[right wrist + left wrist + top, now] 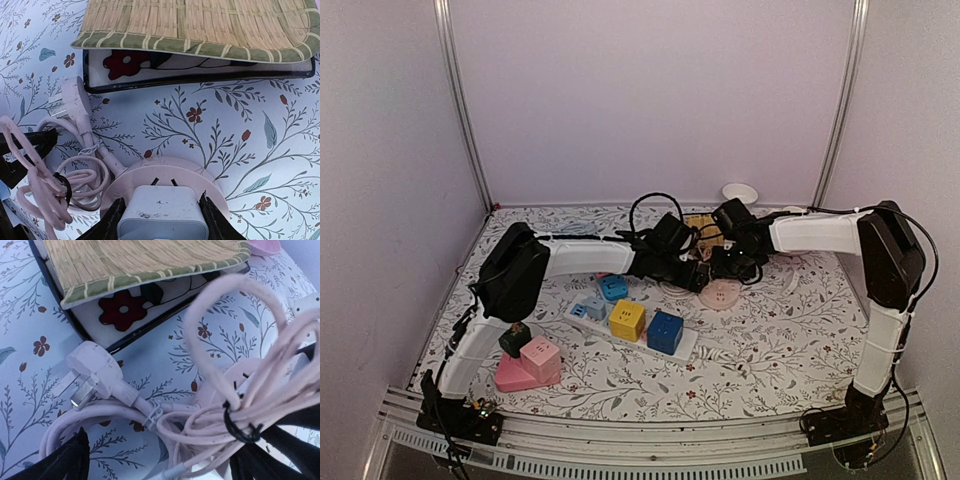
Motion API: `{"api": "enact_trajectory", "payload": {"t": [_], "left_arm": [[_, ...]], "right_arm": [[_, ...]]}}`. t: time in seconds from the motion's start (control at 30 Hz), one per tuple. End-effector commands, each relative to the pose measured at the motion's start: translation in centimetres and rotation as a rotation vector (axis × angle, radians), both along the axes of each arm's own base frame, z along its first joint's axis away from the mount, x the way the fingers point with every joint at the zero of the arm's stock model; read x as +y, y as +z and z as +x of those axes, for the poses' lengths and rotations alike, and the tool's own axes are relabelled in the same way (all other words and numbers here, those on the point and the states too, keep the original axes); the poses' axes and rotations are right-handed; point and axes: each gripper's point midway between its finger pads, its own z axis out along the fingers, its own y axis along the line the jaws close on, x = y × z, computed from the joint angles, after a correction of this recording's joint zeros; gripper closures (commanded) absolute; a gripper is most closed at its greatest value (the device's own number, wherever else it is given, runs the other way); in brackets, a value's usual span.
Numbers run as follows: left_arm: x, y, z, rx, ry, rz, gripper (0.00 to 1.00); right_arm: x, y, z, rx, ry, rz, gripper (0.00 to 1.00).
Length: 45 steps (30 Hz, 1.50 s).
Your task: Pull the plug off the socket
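two right fingers (111,221) gripping the white plug (162,212), held above pink socket (192,174), left fingers (64,461) spread wide, empty

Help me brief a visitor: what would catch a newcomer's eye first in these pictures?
The right end effector grips a white plug held above a round pink socket, mid-table. Beside it, under the open left end effector, lies a tied pink cable with its pronged plug loose. Nearer the arms sits a power strip carrying coloured cubes.
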Motion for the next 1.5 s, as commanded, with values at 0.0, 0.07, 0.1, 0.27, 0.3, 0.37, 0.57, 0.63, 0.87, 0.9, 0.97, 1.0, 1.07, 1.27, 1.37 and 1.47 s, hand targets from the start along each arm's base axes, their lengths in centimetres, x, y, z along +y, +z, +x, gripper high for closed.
{"api": "enact_trajectory", "payload": {"t": [0.0, 0.07, 0.1, 0.27, 0.3, 0.37, 0.57, 0.63, 0.87, 0.9, 0.97, 1.0, 1.07, 1.27, 1.37, 1.47], "left_arm": [[3.5, -4.0, -2.1, 0.064, -0.022, 0.211, 0.03], [3.1, -3.2, -2.2, 0.051, -0.031, 0.196, 0.03], [2.9, -2.9, -2.3, 0.048, -0.037, 0.190, 0.03], [2.4, -3.0, -3.0, 0.047, -0.052, 0.182, 0.03], [2.5, -3.3, -3.1, 0.056, -0.052, 0.182, 0.03], [2.8, -3.9, -3.4, 0.072, -0.045, 0.184, 0.03], [3.4, -5.6, -4.3, 0.112, -0.042, 0.186, 0.03], [3.7, -6.7, -4.6, 0.130, -0.037, 0.205, 0.03], [5.7, -10.1, -5.8, 0.188, -0.006, 0.278, 0.03], [6.0, -10.5, -6.0, 0.198, -0.006, 0.283, 0.03], [6.1, -11.0, -6.2, 0.209, -0.004, 0.290, 0.03], [6.2, -11.2, -6.3, 0.212, -0.003, 0.294, 0.03], [6.4, -11.4, -6.3, 0.214, 0.000, 0.303, 0.03], [6.5, -11.6, -6.4, 0.218, -0.001, 0.309, 0.03], [6.5, -11.7, -6.5, 0.219, -0.005, 0.313, 0.03], [6.4, -11.7, -6.5, 0.218, -0.009, 0.311, 0.03]], "right_arm": [[3.6, 6.2, 3.4, -0.130, -0.013, 0.201, 0.88], [3.7, 5.7, 3.5, -0.113, -0.026, 0.204, 0.88], [3.7, 5.4, 3.6, -0.104, -0.033, 0.204, 0.88], [3.7, 4.6, 3.9, -0.079, -0.072, 0.217, 0.88], [3.7, 4.6, 3.9, -0.079, -0.078, 0.220, 0.88], [3.7, 4.8, 4.1, -0.083, -0.084, 0.219, 0.88], [3.6, 5.8, 4.5, -0.117, -0.074, 0.205, 0.90], [3.8, 6.4, 4.4, -0.136, -0.063, 0.195, 0.90], [6.0, 8.8, 3.2, -0.221, 0.009, 0.164, 0.91], [6.3, 9.0, 3.1, -0.232, 0.022, 0.158, 0.91], [7.2, 9.3, 2.6, -0.249, 0.060, 0.149, 0.90], [7.4, 9.3, 2.4, -0.254, 0.075, 0.141, 0.90], [7.6, 9.2, 2.2, -0.259, 0.090, 0.126, 0.91], [6.9, 9.8, 1.8, -0.307, 0.108, 0.106, 0.91], [6.5, 10.6, 1.5, -0.352, 0.136, 0.109, 0.91], [6.4, 10.5, 0.9, -0.371, 0.183, 0.105, 0.91]]}}
